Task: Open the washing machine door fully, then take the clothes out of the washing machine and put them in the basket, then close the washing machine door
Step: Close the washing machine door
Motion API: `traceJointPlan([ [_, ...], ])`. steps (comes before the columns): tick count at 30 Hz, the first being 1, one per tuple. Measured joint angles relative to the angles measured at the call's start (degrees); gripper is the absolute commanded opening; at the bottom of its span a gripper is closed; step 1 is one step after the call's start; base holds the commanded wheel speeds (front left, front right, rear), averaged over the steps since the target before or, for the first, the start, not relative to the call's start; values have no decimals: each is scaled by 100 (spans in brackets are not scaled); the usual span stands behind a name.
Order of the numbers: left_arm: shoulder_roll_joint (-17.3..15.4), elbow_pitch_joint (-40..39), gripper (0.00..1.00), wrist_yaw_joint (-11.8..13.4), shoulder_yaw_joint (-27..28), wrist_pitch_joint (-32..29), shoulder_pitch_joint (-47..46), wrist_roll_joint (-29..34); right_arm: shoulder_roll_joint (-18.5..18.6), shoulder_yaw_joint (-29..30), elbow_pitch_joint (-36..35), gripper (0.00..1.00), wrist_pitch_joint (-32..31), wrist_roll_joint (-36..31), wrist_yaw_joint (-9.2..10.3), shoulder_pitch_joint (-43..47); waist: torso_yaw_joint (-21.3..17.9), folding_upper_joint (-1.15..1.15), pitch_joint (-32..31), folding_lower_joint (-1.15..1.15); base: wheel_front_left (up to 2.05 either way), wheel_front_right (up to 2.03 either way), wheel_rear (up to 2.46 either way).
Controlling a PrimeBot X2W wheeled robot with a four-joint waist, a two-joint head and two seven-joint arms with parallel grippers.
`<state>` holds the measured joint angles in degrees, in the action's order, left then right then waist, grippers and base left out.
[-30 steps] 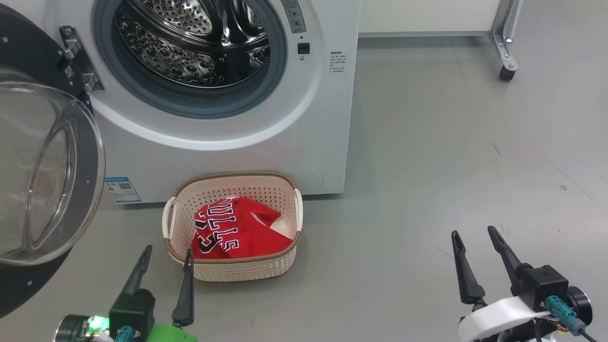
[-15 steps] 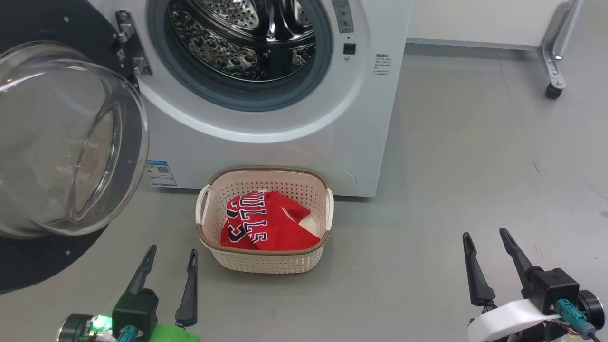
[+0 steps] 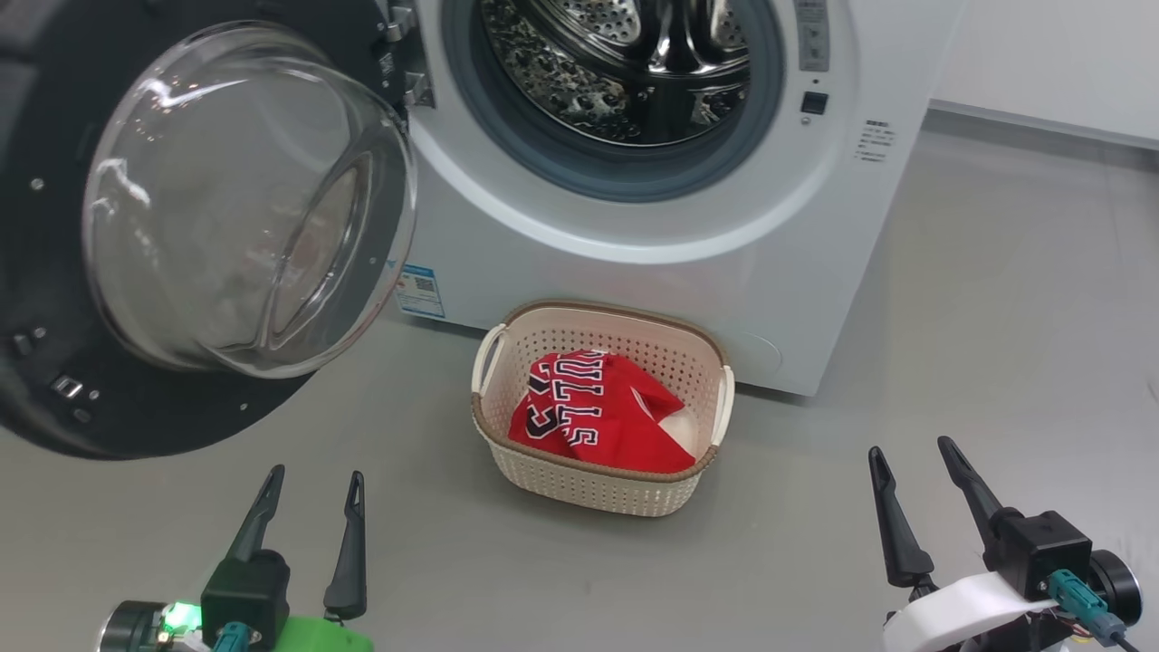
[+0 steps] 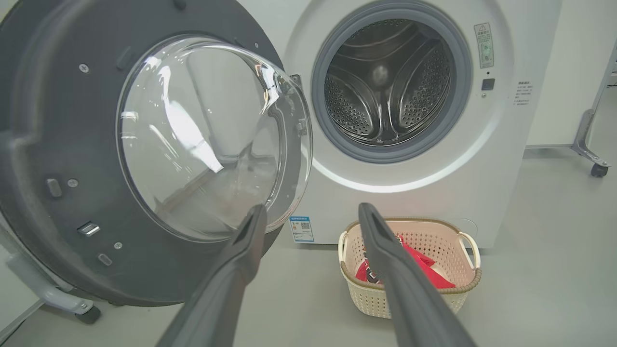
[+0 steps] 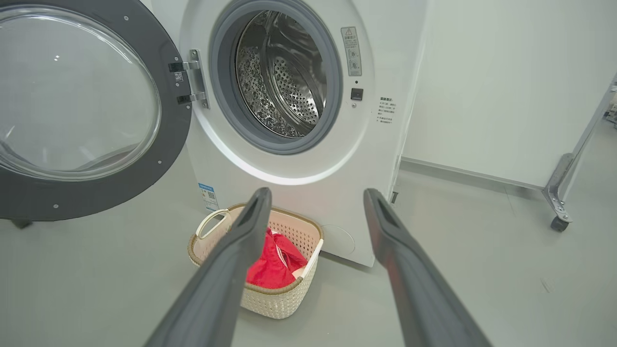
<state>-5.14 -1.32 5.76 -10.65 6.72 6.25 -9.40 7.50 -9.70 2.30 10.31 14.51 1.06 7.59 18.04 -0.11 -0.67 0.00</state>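
We found the white washing machine with the washing machine door swung wide open; the clothes, a red lettered jersey, lay inside the cream basket just before it.

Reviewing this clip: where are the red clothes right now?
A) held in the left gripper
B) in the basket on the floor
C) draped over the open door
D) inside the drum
B: the clothes lie inside the basket, which stands in front of the washing machine.
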Motion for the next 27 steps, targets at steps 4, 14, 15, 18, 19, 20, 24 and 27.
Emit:
traceJointPlan([
  [4,2,-4,100,0,-14,0,25,1,-2,-5,-2,100,-16,0,-7,0,313,0,9,0,0,0,0],
  [14,4,-53,100,24,168,49,132,34,-32,-260,-22,100,-119,-12,-99,-14,1002,0,38,0,0,0,0],
  [15,4,-66,100,29,192,49,159,34,-33,-281,-23,100,-121,-16,-100,-26,1045,0,49,0,0,0,0],
  [18,5,-83,100,34,235,68,191,34,-32,-301,-21,100,-144,-36,-120,-69,1118,0,101,0,0,0,0],
  [19,7,-87,100,35,243,68,192,34,-32,-303,-18,100,-144,-38,-151,-79,1132,0,114,0,0,0,0],
  [20,12,-92,100,41,247,69,193,34,-32,-305,-14,100,-146,-40,-151,-86,1142,0,122,0,0,0,0],
  [24,22,-99,100,48,269,98,201,34,-32,-307,-11,100,-152,-44,-151,-116,1152,0,132,0,0,0,0],
  [27,23,-100,100,48,280,99,203,34,-34,-307,-1,100,-152,-44,-151,-116,1151,0,134,0,0,0,0],
])
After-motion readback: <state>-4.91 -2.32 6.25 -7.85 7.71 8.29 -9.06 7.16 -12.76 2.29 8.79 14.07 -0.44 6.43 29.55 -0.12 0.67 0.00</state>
